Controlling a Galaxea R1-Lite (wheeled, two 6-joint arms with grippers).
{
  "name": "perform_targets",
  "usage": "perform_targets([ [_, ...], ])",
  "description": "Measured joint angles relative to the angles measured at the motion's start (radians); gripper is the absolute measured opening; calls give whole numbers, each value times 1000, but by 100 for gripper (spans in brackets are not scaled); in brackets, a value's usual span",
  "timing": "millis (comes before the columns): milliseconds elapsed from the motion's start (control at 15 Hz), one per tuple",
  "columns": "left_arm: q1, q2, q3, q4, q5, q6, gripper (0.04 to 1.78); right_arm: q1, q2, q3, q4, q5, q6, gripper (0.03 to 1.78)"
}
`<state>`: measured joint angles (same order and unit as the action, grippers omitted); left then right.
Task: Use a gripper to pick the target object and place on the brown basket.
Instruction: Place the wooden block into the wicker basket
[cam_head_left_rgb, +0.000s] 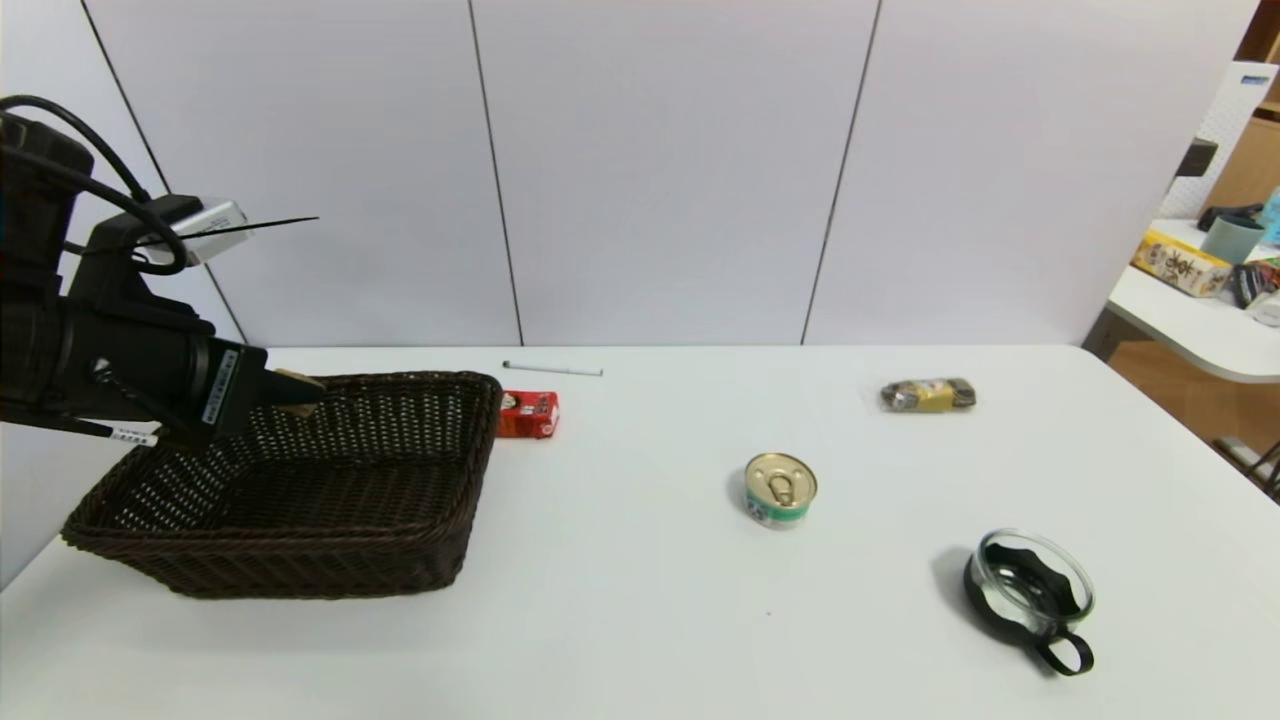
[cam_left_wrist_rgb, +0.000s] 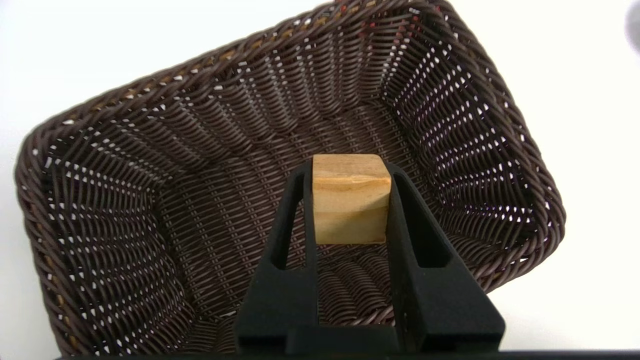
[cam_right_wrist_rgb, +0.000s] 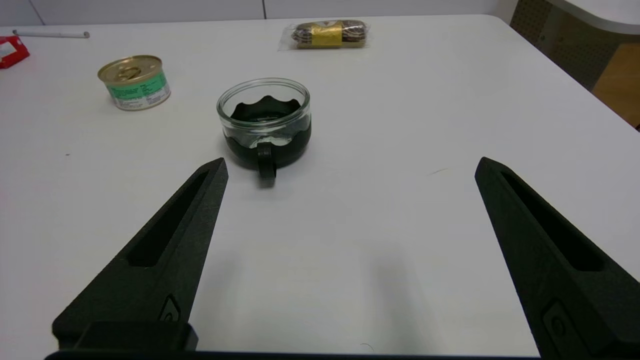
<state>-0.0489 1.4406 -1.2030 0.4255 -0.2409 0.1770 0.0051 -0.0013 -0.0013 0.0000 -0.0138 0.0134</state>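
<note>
My left tool (cam_left_wrist_rgb: 350, 200) grips the wooden cube (cam_left_wrist_rgb: 351, 199) above the brown basket (cam_left_wrist_rgb: 525, 165), seemingly over its floor, so release means straight down. My right tool (cam_right_wrist_rgb: 350, 200) hangs open over the bench (cam_right_wrist_rgb: 400, 125), parked.

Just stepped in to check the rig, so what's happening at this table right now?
The left gripper is shut on a small wooden cube and holds it above the inside of the brown wicker basket at the table's left; the cube has not been released. The right gripper is open over bare table near a glass cup, idle. A tin can, a red packet and a wrapped snack lie untouched.
</note>
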Motion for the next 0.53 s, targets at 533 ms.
perform_targets([
  [533, 0, 124, -11, 4, 21, -1, 41, 0, 0, 0, 0, 0, 0, 171],
])
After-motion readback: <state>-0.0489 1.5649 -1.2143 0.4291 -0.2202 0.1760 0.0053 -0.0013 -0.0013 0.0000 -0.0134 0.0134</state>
